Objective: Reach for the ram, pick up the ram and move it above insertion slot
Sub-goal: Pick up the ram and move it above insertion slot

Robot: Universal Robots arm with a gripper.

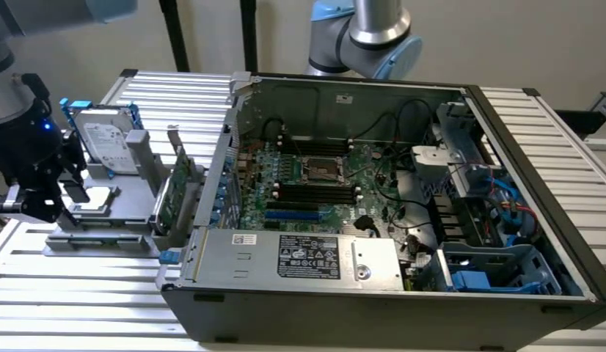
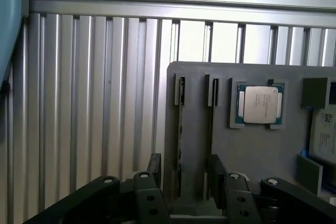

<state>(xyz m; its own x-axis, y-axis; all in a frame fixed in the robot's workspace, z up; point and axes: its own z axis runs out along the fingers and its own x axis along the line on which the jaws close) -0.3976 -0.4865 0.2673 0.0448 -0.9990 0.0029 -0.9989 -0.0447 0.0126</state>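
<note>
Exterior view: the slatted desk (image 1: 78,293) carries an open computer case (image 1: 381,315). At the exterior view's left the arm (image 1: 7,95) hangs with its wrist pointing straight down over a grey holder (image 1: 112,220) just beside the case. In the wrist view the jaws are spread apart, one of the fingers (image 2: 155,167) on each side of the ram (image 2: 181,129). The ram stands on edge in a holder slot, ungripped, with a processor chip (image 2: 261,104) lying near.
</note>
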